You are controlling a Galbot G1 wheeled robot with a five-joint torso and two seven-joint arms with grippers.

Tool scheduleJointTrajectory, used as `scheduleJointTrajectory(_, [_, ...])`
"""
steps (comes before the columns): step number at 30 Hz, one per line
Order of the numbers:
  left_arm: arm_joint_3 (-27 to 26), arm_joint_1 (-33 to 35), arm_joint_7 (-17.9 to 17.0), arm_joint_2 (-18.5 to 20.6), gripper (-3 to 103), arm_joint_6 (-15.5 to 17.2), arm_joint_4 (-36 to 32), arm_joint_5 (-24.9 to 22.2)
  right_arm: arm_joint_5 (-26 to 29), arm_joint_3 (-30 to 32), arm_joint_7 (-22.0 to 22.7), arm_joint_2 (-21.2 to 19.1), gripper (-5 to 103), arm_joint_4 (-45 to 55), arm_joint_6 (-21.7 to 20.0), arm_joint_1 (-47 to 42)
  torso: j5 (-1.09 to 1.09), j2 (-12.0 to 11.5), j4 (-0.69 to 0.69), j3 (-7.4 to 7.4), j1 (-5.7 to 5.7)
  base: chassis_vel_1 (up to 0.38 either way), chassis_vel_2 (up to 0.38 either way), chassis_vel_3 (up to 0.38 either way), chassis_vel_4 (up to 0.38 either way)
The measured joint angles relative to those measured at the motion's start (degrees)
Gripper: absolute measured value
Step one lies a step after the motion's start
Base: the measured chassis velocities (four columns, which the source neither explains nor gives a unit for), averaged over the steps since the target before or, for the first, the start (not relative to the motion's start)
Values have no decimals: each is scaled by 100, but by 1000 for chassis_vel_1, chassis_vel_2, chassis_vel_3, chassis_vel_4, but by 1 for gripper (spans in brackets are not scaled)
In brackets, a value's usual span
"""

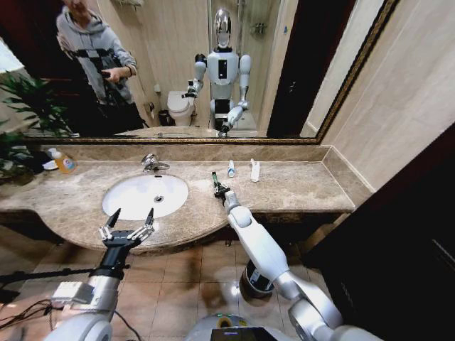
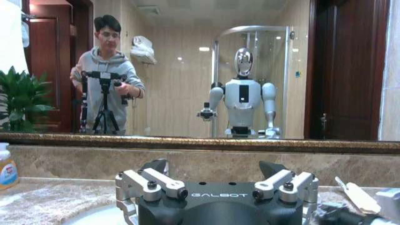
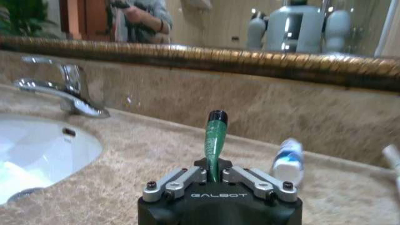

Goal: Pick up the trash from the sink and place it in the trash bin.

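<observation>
1. The brown-beige marble worktop [image 1: 298, 188] is veined and glossy, with a curved front edge, and runs below a gilt-framed wall mirror [image 1: 213, 64].
2. The white oval porcelain sink [image 1: 135, 199] is sunk into the worktop, smooth inside with a round drain, and a curved chrome faucet [image 1: 151, 163] stands at its back rim.
3. The small round black trash bin [image 1: 254, 278] with a shiny metal rim stands on the tiled floor under the worktop edge, partly behind the right arm.
4. The left claw [image 1: 128, 222] of dark metal hovers at the front rim of the sink, its two fingers spread wide apart and holding nothing.
5. The right claw [image 3: 212, 177] is over the worktop just right of the sink, its fingers clamped on a slim dark green tube with a black cap [image 3: 214, 140], which stands upright out of the claw.
6. A flat white packet [image 1: 254, 170] lies near the back wall, right of the sink.
7. A small white tube with blue print [image 1: 231, 168] lies just beside it, apart from the green tube.
</observation>
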Motion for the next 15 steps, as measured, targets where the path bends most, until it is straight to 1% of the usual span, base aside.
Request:
scheduleJointTrajectory(2, [0, 0, 0, 0, 100, 0, 0, 0, 19, 114, -110, -281, 8, 490, 75, -264, 0, 0, 0, 0, 0, 0, 0, 0, 0])
scheduleJointTrajectory(3, [0, 0, 0, 0, 100, 0, 0, 0, 52, 150, -132, -357, 8, 633, 98, -354, 0, 0, 0, 0, 0, 0, 0, 0, 0])
scheduleJointTrajectory(4, [0, 0, -1, 0, 100, 0, 0, 0, 151, 239, -171, -544, 8, 975, 112, -583, 1, 0, 1, 0, 0, 0, 0, 0, 0])
scheduleJointTrajectory(5, [0, 0, -1, 0, 100, 0, 0, 0, 151, 239, -171, -544, 8, 975, 112, -583, 1, 0, 1, 0, 0, 0, 0, 0, 0])
scheduleJointTrajectory(6, [0, 0, 2, -1, 100, 0, 0, 0, 222, 305, -198, -654, 8, 1181, 111, -740, 2, 0, 1, 0, 0, 0, 0, 0, 0])
scheduleJointTrajectory(8, [0, 0, -1, 0, 100, 0, 0, 0, 468, 519, -256, -1024, 8, 1847, 81, -1319, -1, 0, -2, 0, 0, 0, 0, 0, 0])
scheduleJointTrajectory(9, [0, 0, -1, 0, 100, 0, 0, 0, 468, 519, -256, -1024, 8, 1847, 81, -1319, -1, 0, -2, 0, 0, 0, 0, 0, 0])
scheduleJointTrajectory(10, [-1, 0, -2, 0, 100, 0, 0, 0, 594, 646, -269, -1254, 8, 2242, 27, -1668, 3, 0, -2, 0, 0, 0, 0, 0, 0])
scheduleJointTrajectory(11, [0, 0, 1, 0, 100, 0, 0, 0, 710, 778, -269, -1495, 8, 2651, 5, -2018, 1, 0, -2, -1, 0, 0, 0, 0, 0])
scheduleJointTrajectory(12, [0, 0, 1, 1, 100, 0, 0, 0, 750, 900, -269, -1633, 8, 2945, 3, -2294, 0, 0, -1, -1, -1, 0, 0, 0, 0])
scheduleJointTrajectory(13, [0, 0, 1, 1, 100, 0, 0, 0, 750, 900, -269, -1633, 8, 2945, 3, -2294, 0, 0, -1, -1, -1, 0, 0, 0, 0])
scheduleJointTrajectory(15, [0, 0, 0, 0, 100, 0, 0, 0, 765, 1299, -266, -1814, 8, 3482, 45, -2991, 0, 0, -1, -1, 0, 0, 0, 0, 0])
